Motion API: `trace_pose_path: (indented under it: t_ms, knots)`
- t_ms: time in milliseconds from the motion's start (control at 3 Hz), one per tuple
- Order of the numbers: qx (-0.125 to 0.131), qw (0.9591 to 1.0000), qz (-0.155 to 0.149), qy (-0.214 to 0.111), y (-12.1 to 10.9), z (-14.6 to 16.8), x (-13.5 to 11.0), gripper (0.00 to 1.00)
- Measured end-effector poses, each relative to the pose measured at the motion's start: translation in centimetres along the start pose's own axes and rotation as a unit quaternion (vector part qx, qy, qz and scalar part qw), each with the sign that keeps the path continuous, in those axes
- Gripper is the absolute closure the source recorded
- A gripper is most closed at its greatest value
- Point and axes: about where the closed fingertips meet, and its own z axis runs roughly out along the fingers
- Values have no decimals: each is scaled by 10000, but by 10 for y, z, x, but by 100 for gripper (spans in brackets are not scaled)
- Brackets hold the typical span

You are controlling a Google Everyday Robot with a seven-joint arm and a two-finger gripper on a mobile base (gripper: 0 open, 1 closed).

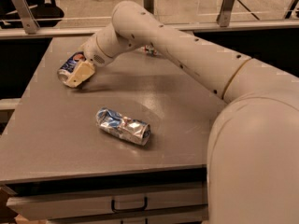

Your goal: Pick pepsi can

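Note:
The pepsi can (68,65), dark blue with a round red-white-blue logo, lies on its side near the far left of the grey table (56,125). My gripper (74,76) is right at the can, reaching in from the right at the end of the long white arm. A cream-coloured part of it covers the can's near side. The can's far side is hidden behind the gripper.
A crushed silver-blue can (124,126) lies in the middle of the table, nearer the front edge. A small object (150,50) peeks out behind the arm at the back. The arm's big white body (252,148) fills the right side. A drawer with a handle (128,204) sits under the table front.

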Motion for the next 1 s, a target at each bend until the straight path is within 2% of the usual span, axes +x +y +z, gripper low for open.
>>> trace_pose_path:
  t_ms: [333,667,1000]
  knots:
    - [208,9995,94,-232,1,-22,-12,64]
    - [285,9968,-84,-744,20,-70,-41,88]
    - [138,9916,-329,-1245,48,-117,-60,100]
